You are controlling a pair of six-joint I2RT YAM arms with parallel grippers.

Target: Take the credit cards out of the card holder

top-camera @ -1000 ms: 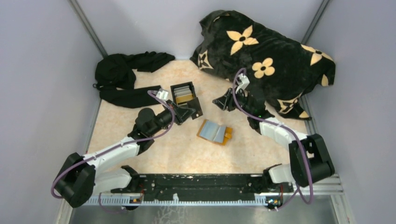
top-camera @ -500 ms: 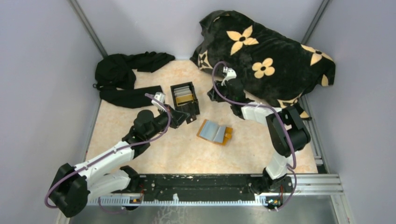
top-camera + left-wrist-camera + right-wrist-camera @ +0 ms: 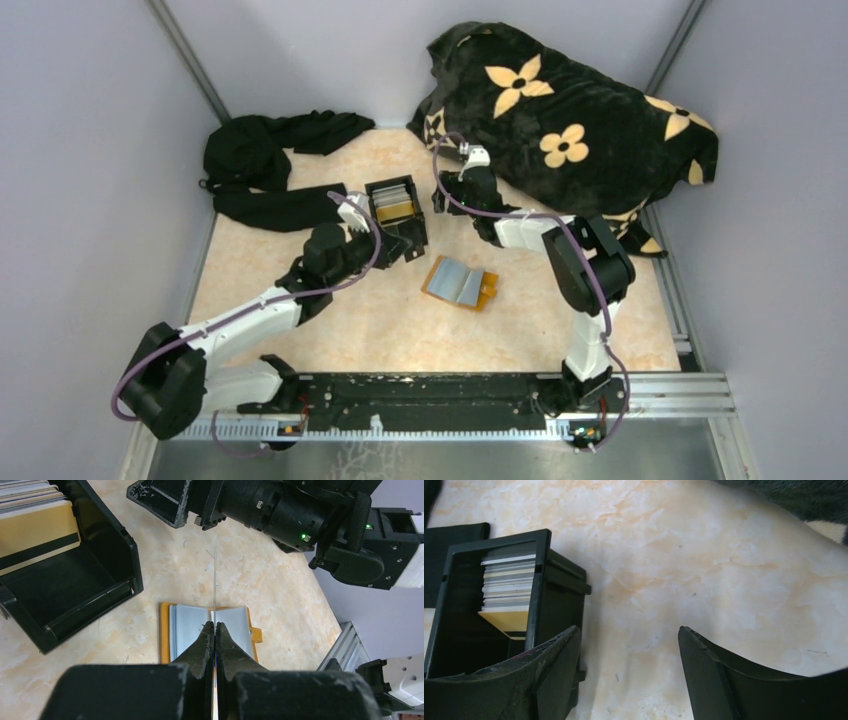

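The orange card holder lies open on the table, with its light-blue plastic sleeves showing. In the left wrist view the holder and its sleeves sit just beyond my fingertips. My left gripper is shut on one thin credit card, seen edge-on and sticking out past the tips; in the top view it hovers between the black box and the holder. My right gripper stands wide open over bare table, right of the box, with nothing between its fingers.
A black open-topped box holds a stack of cards with a gold one in front. A flowered black blanket fills the back right and black clothing the back left. The right arm is close to the left gripper.
The right arm has swung left from beside the blanket to the box's right side and its jaws have opened wider. The left gripper shifted slightly, still shut.
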